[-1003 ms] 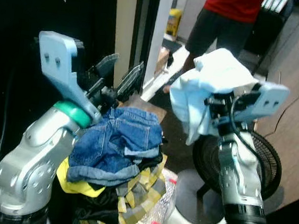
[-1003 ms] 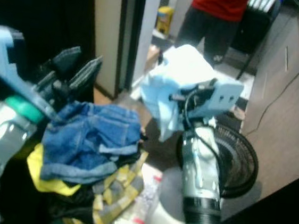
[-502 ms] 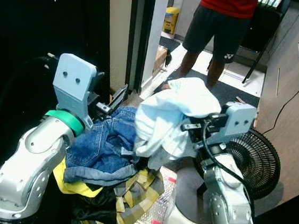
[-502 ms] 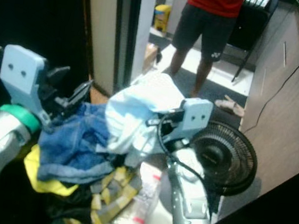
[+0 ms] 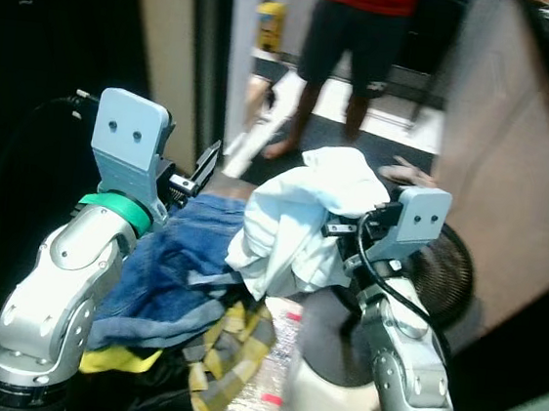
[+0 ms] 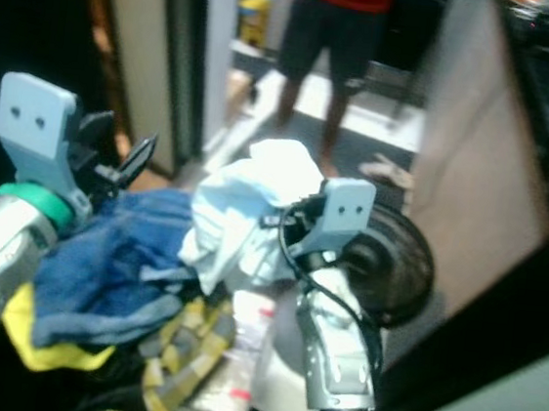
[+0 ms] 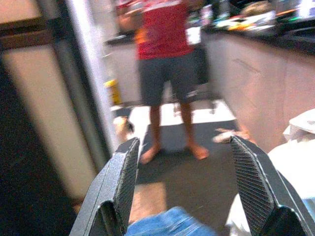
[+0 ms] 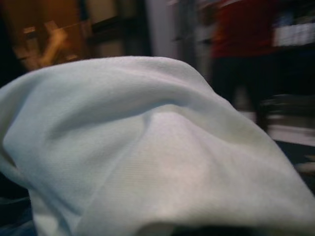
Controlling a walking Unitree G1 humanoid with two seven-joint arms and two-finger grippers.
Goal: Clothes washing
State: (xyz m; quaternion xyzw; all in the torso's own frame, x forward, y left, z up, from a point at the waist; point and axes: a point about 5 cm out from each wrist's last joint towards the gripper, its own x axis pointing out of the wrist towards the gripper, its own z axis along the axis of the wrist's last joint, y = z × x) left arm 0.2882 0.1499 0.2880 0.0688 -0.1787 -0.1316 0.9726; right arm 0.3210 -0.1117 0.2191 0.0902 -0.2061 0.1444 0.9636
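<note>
A pale blue-white garment [image 5: 298, 218] is draped over my right gripper [image 5: 335, 234], which is shut on it just above the laundry pile; in the right wrist view the cloth [image 8: 147, 162] covers the fingers. Blue jeans [image 5: 164, 272] lie on top of the pile, over a yellow and grey checked cloth [image 5: 229, 358] and a yellow garment [image 5: 111, 360]. My left gripper [image 7: 187, 191] is open and holds nothing. It hovers over the far edge of the jeans [image 7: 167, 227], left of the pale garment.
A person in a red shirt and dark shorts [image 5: 356, 37] stands barefoot in the passage ahead. A black floor fan [image 6: 386, 266] stands behind my right arm. A brown cabinet wall [image 5: 514, 172] runs along the right, a door frame [image 5: 205, 71] on the left.
The camera has swung rightward, so the whole scene has shifted left and blurred. My right gripper with the pale garment stays low by the pile after coming down a little.
</note>
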